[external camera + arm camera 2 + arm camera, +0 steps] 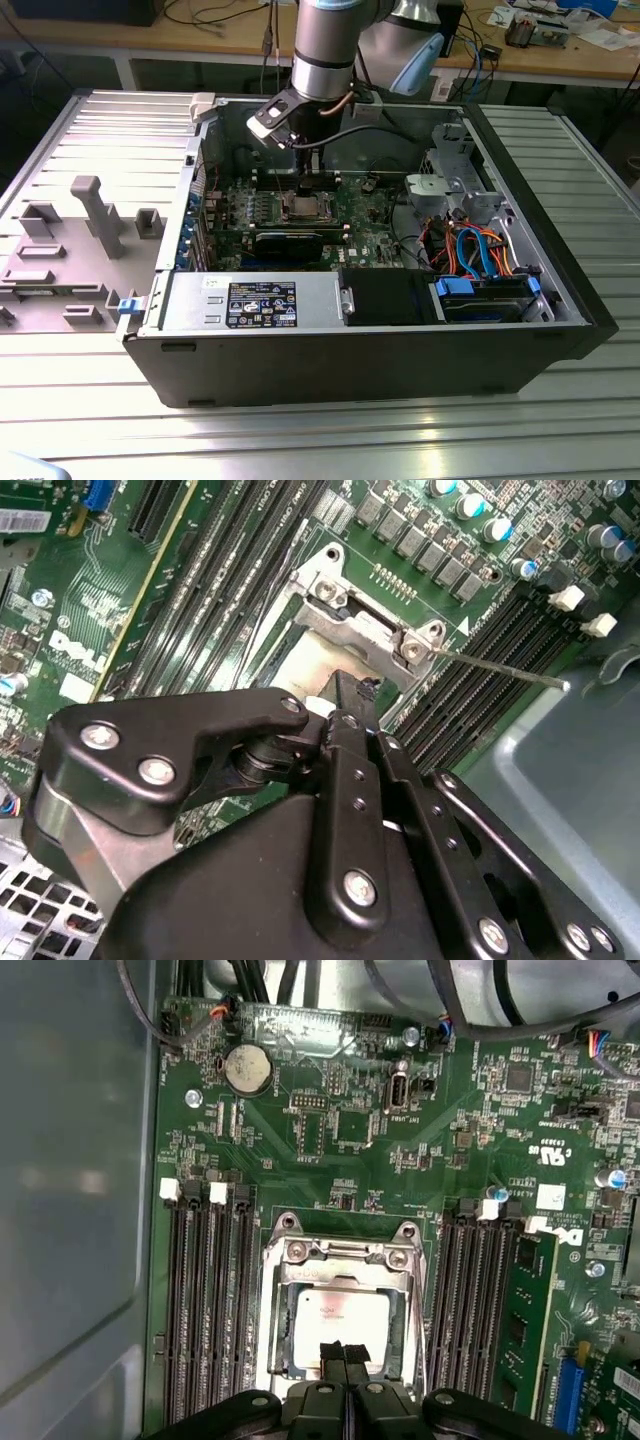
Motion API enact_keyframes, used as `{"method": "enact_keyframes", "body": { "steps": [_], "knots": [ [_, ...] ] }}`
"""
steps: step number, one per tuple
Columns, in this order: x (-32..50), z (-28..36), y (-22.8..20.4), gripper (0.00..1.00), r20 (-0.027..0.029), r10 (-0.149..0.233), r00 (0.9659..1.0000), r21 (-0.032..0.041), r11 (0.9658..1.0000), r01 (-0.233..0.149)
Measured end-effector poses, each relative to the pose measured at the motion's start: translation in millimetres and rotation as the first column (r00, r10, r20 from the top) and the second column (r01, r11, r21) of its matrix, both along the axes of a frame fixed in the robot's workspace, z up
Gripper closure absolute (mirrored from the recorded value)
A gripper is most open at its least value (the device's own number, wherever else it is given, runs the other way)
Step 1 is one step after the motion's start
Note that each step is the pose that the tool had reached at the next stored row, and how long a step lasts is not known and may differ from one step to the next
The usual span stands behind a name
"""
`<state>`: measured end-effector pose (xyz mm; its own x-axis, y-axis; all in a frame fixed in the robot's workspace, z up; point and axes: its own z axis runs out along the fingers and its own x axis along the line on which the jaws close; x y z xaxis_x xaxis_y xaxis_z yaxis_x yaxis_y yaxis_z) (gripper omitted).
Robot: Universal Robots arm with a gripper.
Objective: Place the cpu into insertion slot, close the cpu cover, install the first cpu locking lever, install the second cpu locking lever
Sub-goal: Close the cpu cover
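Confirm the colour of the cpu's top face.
Pale silvery-grey. The cpu shows best in the first wrist view.

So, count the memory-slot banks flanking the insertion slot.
2: one bank between the insertion slot and the grey case wall, the other bank beside the green memory module. None seems hidden.
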<state>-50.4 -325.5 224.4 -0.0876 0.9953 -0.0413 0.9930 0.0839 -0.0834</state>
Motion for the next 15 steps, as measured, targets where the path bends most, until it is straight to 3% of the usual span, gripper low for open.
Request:
{"method": "enact_keyframes", "body": {
  "steps": [9,15],
  "knots": [
    [-9.9,-18.2,0.0,0.89,0.0000,0.000,1.0000,0.0000,1.0000,0.000],
    [-10.9,-20.7,0.0,0.89,-0.0001,0.000,1.0000,-0.0002,1.0000,0.000]
  ]
}}
